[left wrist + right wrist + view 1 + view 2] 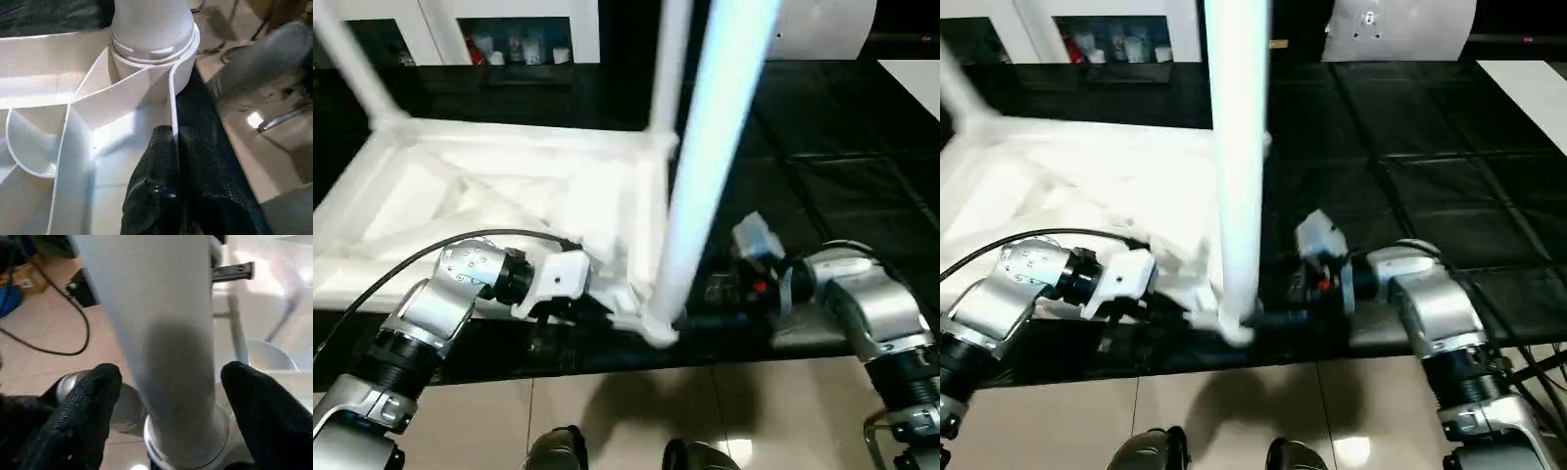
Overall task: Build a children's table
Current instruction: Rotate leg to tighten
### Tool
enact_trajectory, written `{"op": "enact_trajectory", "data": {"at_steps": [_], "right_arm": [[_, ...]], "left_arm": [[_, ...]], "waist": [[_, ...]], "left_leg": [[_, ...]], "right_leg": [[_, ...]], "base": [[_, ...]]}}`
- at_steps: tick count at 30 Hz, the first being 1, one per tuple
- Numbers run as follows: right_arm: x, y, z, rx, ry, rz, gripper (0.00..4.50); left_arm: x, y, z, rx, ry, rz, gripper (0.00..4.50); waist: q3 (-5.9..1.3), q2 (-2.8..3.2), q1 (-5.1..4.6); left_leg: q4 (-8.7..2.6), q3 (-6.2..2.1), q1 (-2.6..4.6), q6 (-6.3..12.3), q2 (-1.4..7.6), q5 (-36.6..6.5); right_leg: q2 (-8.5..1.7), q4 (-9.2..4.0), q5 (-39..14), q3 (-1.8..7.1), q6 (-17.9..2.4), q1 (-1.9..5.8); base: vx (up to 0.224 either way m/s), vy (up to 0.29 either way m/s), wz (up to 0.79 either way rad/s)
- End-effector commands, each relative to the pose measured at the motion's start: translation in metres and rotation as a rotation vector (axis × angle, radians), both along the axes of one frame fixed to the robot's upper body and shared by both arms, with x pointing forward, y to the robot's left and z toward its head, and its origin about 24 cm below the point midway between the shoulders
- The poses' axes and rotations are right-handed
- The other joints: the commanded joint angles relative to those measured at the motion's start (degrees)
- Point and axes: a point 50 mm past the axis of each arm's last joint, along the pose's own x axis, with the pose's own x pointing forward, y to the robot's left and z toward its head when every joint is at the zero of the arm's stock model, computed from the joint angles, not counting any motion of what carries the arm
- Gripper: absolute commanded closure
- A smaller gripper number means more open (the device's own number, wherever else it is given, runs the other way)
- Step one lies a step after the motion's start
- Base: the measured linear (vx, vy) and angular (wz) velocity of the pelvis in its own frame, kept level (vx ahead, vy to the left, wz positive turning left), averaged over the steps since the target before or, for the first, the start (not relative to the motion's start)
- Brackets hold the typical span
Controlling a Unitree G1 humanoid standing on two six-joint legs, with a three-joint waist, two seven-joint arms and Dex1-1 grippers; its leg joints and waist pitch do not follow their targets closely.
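The children's table [509, 196] lies upside down on the black tabletop [842, 127], ribbed underside facing up, its near corner at the tabletop's front edge just ahead of me. From that near corner socket [151, 58] a long white tube leg [710, 157] stands upright, seated in the round collar. Two more legs rise from the far corners, one at the far left [352, 59] and one further back behind the near leg [668, 59].

My left pincer [168, 161] is clenched tight, its two black fingers [156, 166] pressed together over the thin outer wall of the tabletop-side rim, right beside the socket that holds the near leg. In the head views my left forearm [460, 279] reaches in from the left with a black cable looping over it.

My right pincer [168, 396] comes in from the right at the foot of the same leg. Its black fingers [83, 411] stand spread on either side of the tube, just above the collar; whether the pads actually touch the tube I cannot tell.

Below the tabletop's front edge is a pale tiled floor [607, 411]
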Motion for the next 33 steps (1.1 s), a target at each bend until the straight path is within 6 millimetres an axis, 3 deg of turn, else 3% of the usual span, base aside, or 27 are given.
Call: {"op": "enact_trajectory", "data": {"at_steps": [1, 12, 21, 24, 27, 28, 32, 33], "right_arm": [[-0.001, 0.001, 0.002, -0.011, 0.012, 0.074, 1.16], [-0.006, 0.005, -0.002, -0.041, 0.045, 0.158, 2.10], [-0.008, 0.007, -0.002, 0.005, 0.107, 0.132, 2.32], [-0.001, 0.006, -0.003, 0.053, 0.122, -0.030, 2.32], [0.005, 0.006, -0.006, 0.056, 0.084, -0.174, 2.32], [0.008, 0.007, -0.008, 0.051, 0.064, -0.241, 2.33], [0.018, 0.014, -0.013, 0.071, 0.053, -0.451, 2.36], [0.019, 0.017, -0.014, 0.080, 0.066, -0.493, 2.36]], "left_arm": [[-0.007, -0.014, -0.002, 0.030, 0.009, -0.140, 4.50], [-0.005, -0.016, -0.003, 0.037, 0.004, -0.166, 4.50], [0.002, -0.007, -0.002, -0.010, 0.011, -0.048, 4.50], [0.010, 0.000, 0.003, -0.072, 0.001, 0.102, 4.50], [0.014, 0.005, 0.005, -0.061, -0.031, 0.178, 4.50], [0.016, 0.006, 0.006, -0.070, -0.035, 0.224, 4.50], [0.024, -0.003, 0.009, -0.133, -0.030, 0.385, 4.50], [0.026, -0.006, 0.010, -0.148, -0.029, 0.418, 4.50]], "waist": [[-4.08, -0.62, -0.35], [-4.08, -0.79, 0.03], [-3.99, -0.81, 0.14], [-3.82, -0.64, 0.11], [-3.58, -0.69, -0.44], [-3.60, -0.45, -0.66], [-3.86, -0.59, -2.00], [-3.95, -0.67, -2.40]], "left_leg": [[-3.43, -1.84, 1.65, 5.26, 4.28, -8.3], [-3.34, -1.83, 1.70, 5.13, 4.23, -7.8], [-3.37, -1.89, 1.61, 5.14, 4.24, -8.2], [-3.43, -1.91, 1.58, 4.54, 4.19, -9.0], [-3.78, -2.17, 1.66, 2.51, 4.10, -11.2], [-3.82, -2.26, 1.70, 1.92, 4.09, -11.7], [-3.76, -2.18, 1.53, 1.78, 3.95, -9.7], [-3.65, -2.19, 1.31, 2.12, 3.76, -8.8]], "right_leg": [[-5.78, -4.00, -11.7, 3.63, -13.3, 2.72], [-5.73, -3.93, -10.7, 3.68, -13.5, 2.77], [-5.72, -3.93, -11.7, 3.64, -13.5, 2.76], [-5.77, -4.13, -13.4, 3.66, -13.2, 2.67], [-5.88, -4.71, -18.6, 3.70, -11.5, 2.58], [-5.91, -4.74, -19.1, 3.74, -11.3, 2.50], [-5.69, -4.22, -13.9, 3.74, -12.5, 2.61], [-5.69, -4.12, -12.4, 3.70, -13.1, 2.92]], "base": [[0.000, 0.000, 0.00], [0.000, 0.000, 0.00], [0.000, 0.000, 0.00], [0.000, 0.000, 0.00], [0.000, 0.000, 0.00], [0.000, 0.000, 0.00], [0.000, 0.000, 0.00], [0.000, 0.000, 0.00]]}}
